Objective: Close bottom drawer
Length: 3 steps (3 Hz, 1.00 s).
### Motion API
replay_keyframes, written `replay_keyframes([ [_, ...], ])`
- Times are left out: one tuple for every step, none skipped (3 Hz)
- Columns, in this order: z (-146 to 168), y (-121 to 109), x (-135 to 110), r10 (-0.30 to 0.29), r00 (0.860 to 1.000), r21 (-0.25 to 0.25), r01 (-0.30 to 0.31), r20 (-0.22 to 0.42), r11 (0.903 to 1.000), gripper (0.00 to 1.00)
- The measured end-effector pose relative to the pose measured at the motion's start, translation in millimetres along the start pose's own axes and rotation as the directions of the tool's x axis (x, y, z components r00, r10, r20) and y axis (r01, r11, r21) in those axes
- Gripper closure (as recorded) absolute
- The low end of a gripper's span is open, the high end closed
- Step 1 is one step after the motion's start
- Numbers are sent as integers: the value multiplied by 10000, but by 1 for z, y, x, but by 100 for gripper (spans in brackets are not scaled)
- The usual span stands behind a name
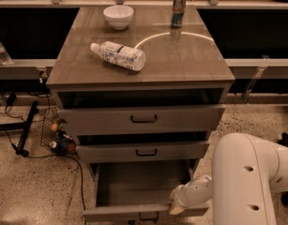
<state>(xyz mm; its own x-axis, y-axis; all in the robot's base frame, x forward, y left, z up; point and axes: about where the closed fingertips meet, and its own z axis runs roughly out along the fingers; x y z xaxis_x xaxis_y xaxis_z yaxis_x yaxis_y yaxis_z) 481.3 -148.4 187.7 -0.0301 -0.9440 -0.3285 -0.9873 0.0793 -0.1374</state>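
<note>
The bottom drawer of the grey-taupe cabinet is pulled far out and looks empty inside. Its front panel runs along the lower edge of the view, with a small black pull at its centre. My gripper is at the end of the white arm, low at the right, against the top edge of the drawer front near its right end. The top drawer and the middle drawer each stand slightly out.
On the cabinet top lie a plastic bottle on its side, a white bowl and a can. A wire basket and cables sit on the floor at the left. A black pole leans there.
</note>
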Motion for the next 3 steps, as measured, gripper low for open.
replay_keyframes([
  [-7, -18, -8, -135, 9999, 260, 133, 44, 9996, 99],
  [-8, -22, -10, -146, 9999, 318, 144, 61, 9994, 85],
  [-7, -21, -11, -148, 9999, 297, 146, 68, 9995, 62],
])
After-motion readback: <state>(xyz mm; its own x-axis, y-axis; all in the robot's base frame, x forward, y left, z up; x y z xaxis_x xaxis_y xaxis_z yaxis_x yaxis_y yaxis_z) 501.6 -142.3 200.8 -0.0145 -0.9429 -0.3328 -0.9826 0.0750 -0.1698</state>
